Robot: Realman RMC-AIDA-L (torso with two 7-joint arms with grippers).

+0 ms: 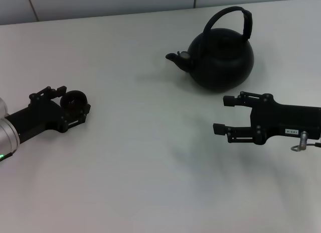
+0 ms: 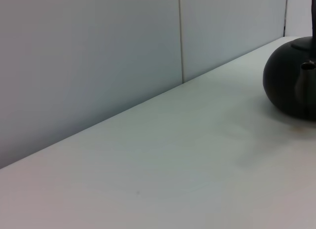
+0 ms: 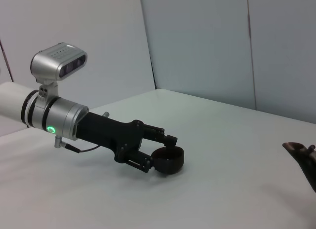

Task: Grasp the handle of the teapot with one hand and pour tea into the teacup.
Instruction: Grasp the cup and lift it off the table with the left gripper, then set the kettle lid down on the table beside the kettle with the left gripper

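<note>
— Black teapot (image 1: pixel 220 57): where is it seen?
— Upright at the white counter's (image 1: pixel 140 157) back; the teacup (image 1: pixel 74 101) is clamped in the left gripper (image 1: pixel 75 106), the right gripper (image 1: pixel 223 115) held apart nearby.

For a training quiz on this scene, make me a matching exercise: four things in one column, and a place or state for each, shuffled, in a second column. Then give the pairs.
Things:
1. teapot
2. teacup
3. right gripper
4. handle

Places or states:
A. between the fingers of the left gripper
B. open and holding nothing, in front of the pot
C. standing on the table at the far side, spout toward the robot's left
D. arching upright, with nothing gripping it

Pairs: 1-C, 2-A, 3-B, 4-D
</note>
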